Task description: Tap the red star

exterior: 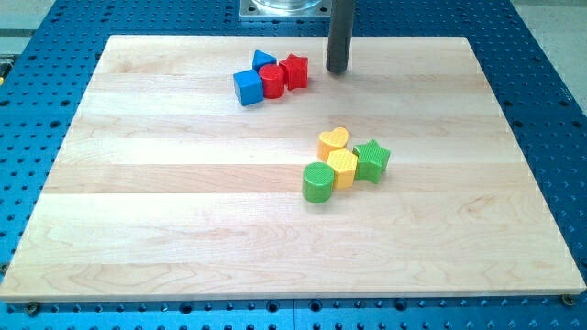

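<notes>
Claw is absent; only my tip (337, 71) stands just right of the small red plastic star block (294, 71). It looks light, rigid, easily slid: tap its right side.

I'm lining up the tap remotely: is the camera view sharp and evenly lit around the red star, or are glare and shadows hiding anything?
Camera view: evenly lit, with no glare on the wooden board; the red star has crisp edges; my tip is in focus, just to the view's right of the star with a gap; shadows under the blocks are short and soft, hiding nothing; slight perspective narrows the board toward the view's top.
</notes>
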You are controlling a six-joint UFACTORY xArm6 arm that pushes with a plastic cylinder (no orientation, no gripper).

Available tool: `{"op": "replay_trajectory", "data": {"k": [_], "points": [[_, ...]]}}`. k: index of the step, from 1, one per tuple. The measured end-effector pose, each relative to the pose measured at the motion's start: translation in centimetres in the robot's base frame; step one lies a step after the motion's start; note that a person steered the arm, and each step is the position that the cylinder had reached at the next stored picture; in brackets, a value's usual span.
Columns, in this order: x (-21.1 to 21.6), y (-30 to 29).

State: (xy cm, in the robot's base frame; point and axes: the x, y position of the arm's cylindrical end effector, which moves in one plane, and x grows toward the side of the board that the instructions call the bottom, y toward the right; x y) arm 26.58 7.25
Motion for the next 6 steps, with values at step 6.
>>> {"op": "replay_trajectory", "data": {"k": [6], "points": [[-4.2,-5.6]]}}
